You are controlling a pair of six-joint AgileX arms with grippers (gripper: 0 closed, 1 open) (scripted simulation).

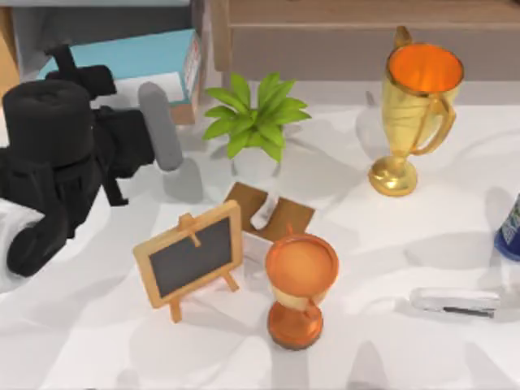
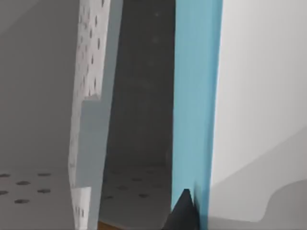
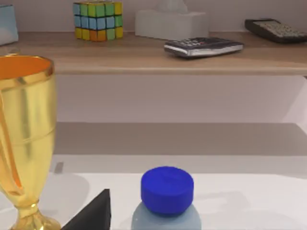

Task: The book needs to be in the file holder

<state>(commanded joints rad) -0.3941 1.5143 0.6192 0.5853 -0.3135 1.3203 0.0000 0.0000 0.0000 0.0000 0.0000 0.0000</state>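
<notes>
Top view shows the small teal-covered book [image 1: 134, 55] lying partly inside the grey file holder with tan wooden sides [image 1: 205, 36] at the table's far left, the left pincer [image 1: 81, 77] at it. Left wrist view shows the teal cover [image 2: 194, 100] against one black fingertip [image 2: 182, 213], beside a perforated divider [image 2: 91, 72]; whether the pincer grips it I cannot tell. Risk: the book could jam on the divider or tip out. The right pincer [image 3: 88, 213] waits by the blue-capped bottle [image 3: 167, 189].

White table [image 1: 422, 260], easel [image 1: 192, 258], trophies, plant [image 1: 256, 114]
</notes>
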